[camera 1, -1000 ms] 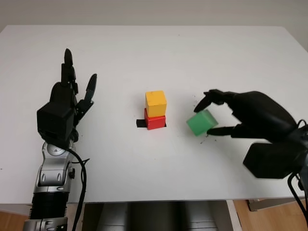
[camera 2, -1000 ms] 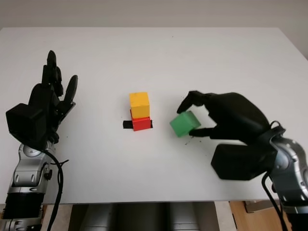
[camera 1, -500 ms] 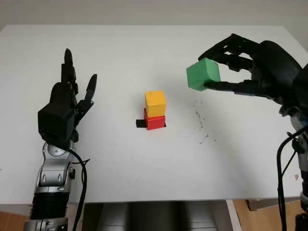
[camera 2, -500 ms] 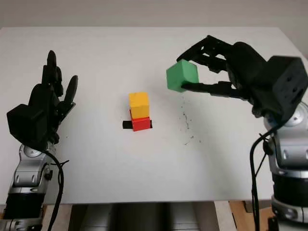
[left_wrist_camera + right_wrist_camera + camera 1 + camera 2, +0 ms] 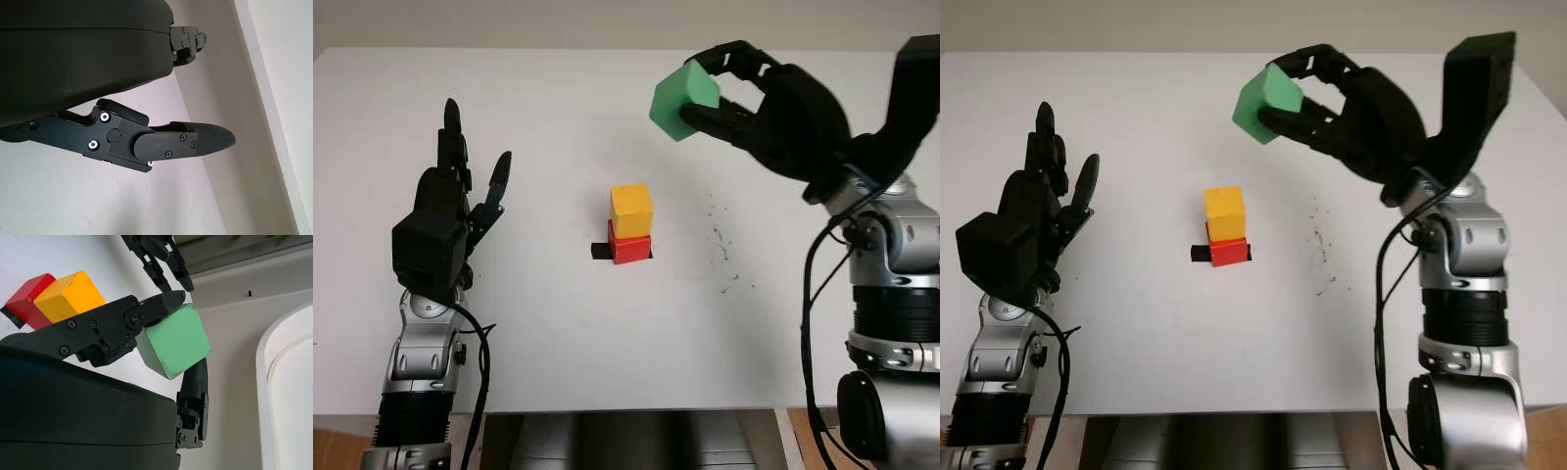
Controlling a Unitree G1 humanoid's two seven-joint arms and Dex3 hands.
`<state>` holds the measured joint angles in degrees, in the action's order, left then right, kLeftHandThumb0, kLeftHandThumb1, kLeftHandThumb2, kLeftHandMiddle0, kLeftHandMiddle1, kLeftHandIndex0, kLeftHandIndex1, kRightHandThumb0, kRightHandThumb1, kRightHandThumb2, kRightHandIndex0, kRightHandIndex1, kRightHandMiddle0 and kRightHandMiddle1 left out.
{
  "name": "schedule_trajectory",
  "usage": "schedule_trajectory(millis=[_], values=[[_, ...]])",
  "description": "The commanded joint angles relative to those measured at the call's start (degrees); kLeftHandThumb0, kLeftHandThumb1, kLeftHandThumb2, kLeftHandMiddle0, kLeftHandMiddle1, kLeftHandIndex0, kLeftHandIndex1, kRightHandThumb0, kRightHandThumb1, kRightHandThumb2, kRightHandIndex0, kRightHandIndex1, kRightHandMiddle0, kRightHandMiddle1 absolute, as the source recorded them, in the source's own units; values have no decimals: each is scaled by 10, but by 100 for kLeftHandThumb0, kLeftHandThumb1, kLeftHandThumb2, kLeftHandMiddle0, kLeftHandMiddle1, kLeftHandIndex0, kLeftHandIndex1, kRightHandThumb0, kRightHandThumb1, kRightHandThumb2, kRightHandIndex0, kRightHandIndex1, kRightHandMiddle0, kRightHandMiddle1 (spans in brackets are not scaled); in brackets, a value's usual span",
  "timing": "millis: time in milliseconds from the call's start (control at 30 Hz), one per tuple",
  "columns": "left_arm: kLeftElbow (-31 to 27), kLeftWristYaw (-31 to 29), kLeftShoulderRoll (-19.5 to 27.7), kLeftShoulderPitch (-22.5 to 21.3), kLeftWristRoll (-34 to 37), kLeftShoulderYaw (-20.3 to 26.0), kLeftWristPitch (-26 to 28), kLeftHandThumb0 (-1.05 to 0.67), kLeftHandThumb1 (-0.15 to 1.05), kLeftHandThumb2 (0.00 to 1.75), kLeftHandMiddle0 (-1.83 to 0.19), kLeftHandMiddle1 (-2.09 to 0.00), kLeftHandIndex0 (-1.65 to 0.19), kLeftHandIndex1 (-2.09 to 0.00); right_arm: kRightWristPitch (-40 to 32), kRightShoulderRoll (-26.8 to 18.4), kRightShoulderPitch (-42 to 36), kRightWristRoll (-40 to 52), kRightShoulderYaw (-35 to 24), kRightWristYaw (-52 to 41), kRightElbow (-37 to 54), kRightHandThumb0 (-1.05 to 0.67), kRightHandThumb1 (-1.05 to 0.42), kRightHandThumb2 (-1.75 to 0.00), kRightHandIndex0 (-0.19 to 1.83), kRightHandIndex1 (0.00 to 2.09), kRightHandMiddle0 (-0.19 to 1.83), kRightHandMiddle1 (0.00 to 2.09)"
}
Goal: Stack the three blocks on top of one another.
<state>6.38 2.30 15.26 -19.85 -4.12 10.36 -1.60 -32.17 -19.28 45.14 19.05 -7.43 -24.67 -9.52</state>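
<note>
A yellow block [image 5: 631,211] stands on a red block [image 5: 629,248] at the middle of the white table [image 5: 558,333]. My right hand [image 5: 705,96] is raised high above the table, up and to the right of that stack, shut on a green block [image 5: 682,100]. The right wrist view shows the green block [image 5: 173,347] pinched between the fingers, with the yellow block [image 5: 73,290] and red block [image 5: 30,293] beyond it. My left hand [image 5: 460,186] is open and held upright over the table's left side, well away from the stack.
A small black tape mark [image 5: 600,252] lies on the table at the red block's left side. Faint dark scuff marks [image 5: 720,245] dot the surface to the right of the stack.
My right hand has lifted the green block from the table right of the stack, carrying it up and leftward toward a spot above the stack. The left hand has stayed put.
</note>
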Motion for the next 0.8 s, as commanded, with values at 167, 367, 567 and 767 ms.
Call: schedule_trajectory(millis=[167, 367, 567, 767], values=[[-8, 2, 0, 4, -2, -1, 4, -68, 105, 43, 11, -5, 11, -6, 21, 24, 16, -18, 29, -2, -25, -42, -105, -9, 25, 2, 12, 187], [-11, 4, 0, 5, -5, -2, 5, -67, 105, 43, 11, -5, 11, -6, 39, 15, 14, -49, 61, -25, -39, -42, -103, -6, 26, 2, 14, 182], [-8, 5, 0, 6, -6, -1, -4, -67, 105, 44, 11, -5, 11, -6, 57, -15, 15, -86, 86, -68, -47, -41, -102, -5, 29, 3, 18, 178], [-3, 6, -1, 6, -8, -2, -9, -67, 105, 44, 10, -6, 10, -6, 51, -34, 22, -91, 87, -99, -47, -42, -100, -5, 31, 4, 23, 180]])
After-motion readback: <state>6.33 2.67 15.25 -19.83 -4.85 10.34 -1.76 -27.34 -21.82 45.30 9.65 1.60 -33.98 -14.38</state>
